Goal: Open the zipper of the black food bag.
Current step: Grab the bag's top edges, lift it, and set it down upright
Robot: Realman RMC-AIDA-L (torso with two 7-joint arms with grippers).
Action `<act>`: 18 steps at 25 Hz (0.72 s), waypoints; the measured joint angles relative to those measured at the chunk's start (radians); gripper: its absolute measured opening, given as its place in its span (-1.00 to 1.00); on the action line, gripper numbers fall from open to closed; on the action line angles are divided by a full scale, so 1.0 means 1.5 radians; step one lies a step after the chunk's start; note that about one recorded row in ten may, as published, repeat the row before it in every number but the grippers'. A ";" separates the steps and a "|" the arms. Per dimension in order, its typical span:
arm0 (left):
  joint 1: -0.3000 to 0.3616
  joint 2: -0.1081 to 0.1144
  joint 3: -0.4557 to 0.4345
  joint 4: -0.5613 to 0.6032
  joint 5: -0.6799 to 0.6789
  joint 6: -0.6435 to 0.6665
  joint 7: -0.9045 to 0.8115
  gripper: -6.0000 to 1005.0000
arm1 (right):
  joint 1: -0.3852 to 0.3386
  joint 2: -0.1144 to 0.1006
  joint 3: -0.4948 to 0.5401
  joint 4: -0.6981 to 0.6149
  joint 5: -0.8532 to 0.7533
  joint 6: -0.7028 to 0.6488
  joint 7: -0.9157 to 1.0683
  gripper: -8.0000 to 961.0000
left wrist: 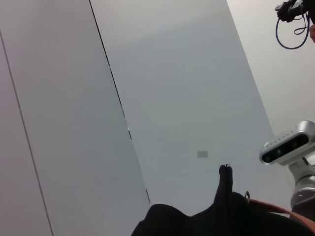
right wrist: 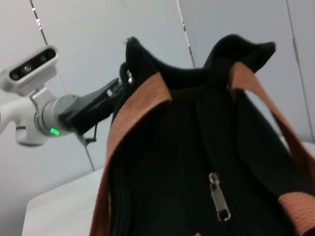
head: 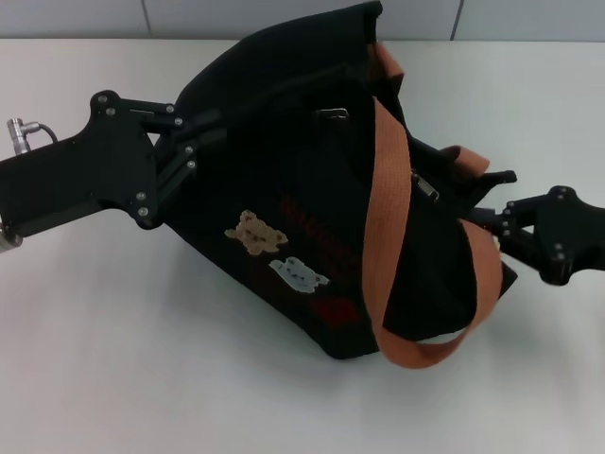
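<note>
bare table in front of the black food bag gives you open passage | left gripper blocks the bag's left end | right gripper blocks its right end | orange strap crosses the top, lying over the zipper near its pull tab

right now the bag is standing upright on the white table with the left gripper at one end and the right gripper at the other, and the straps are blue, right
Not quite: the straps are orange-brown, not blue, as the head view shows. The rest holds: the black food bag stands upright on the white table, with the left gripper at one end and the right gripper at the other.
</note>
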State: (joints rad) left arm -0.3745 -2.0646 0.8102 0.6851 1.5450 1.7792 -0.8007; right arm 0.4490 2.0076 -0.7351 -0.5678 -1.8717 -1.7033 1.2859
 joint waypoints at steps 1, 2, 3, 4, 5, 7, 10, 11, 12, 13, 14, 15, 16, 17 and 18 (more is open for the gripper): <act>0.000 0.000 0.000 0.000 0.001 0.002 0.002 -0.85 | 0.000 0.002 0.022 0.001 0.001 -0.011 0.000 -0.96; 0.000 0.000 0.000 0.000 0.001 0.002 0.002 -0.85 | 0.000 0.002 0.022 0.001 0.001 -0.011 0.000 -0.96; 0.000 -0.001 0.000 0.000 0.001 0.003 0.004 -0.85 | 0.000 0.003 0.035 0.001 0.001 -0.017 0.000 -0.96; 0.000 -0.001 0.000 0.000 0.001 0.003 0.006 -0.85 | 0.002 0.005 0.049 0.001 0.001 -0.024 0.000 -0.95; 0.000 -0.001 0.000 -0.001 0.001 0.004 0.008 -0.85 | 0.005 0.007 0.060 0.001 0.001 -0.028 0.000 -0.95; -0.003 -0.002 0.000 -0.005 0.001 0.006 0.008 -0.85 | 0.010 0.012 0.073 0.001 0.001 -0.032 0.000 -0.94; -0.005 -0.002 0.003 -0.008 0.001 0.007 0.009 -0.85 | 0.022 0.021 0.079 0.001 0.003 -0.031 0.000 -0.82; -0.005 -0.002 0.004 -0.008 0.000 0.007 0.011 -0.85 | 0.026 0.023 0.078 0.001 0.003 -0.029 -0.001 -0.78; -0.005 -0.002 0.004 -0.008 0.000 0.007 0.011 -0.85 | 0.030 0.025 0.077 0.001 0.003 -0.026 -0.001 -0.74; -0.005 -0.002 0.004 -0.008 0.000 0.007 0.011 -0.85 | 0.034 0.027 0.076 0.001 0.003 -0.022 -0.001 -0.70; -0.005 -0.002 0.004 -0.008 0.000 0.007 0.011 -0.85 | 0.038 0.028 0.073 0.001 0.003 -0.018 -0.002 -0.66; -0.005 -0.003 0.005 -0.008 0.000 0.007 0.014 -0.85 | 0.042 0.030 0.071 0.001 0.002 -0.013 -0.002 -0.62; -0.006 -0.003 0.006 -0.008 0.000 0.009 0.015 -0.85 | 0.045 0.031 0.068 0.001 0.000 -0.008 -0.003 -0.58; -0.006 -0.003 0.007 -0.009 0.000 0.010 0.015 -0.85 | 0.048 0.033 0.064 0.001 -0.002 -0.001 -0.003 -0.54; -0.006 -0.003 0.007 -0.009 0.000 0.010 0.015 -0.85 | 0.050 0.035 0.058 0.001 -0.003 0.008 -0.004 -0.52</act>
State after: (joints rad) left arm -0.3831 -2.0693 0.8203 0.6712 1.5451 1.7949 -0.7778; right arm 0.5238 2.0607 -0.6474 -0.5660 -1.8763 -1.6916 1.2806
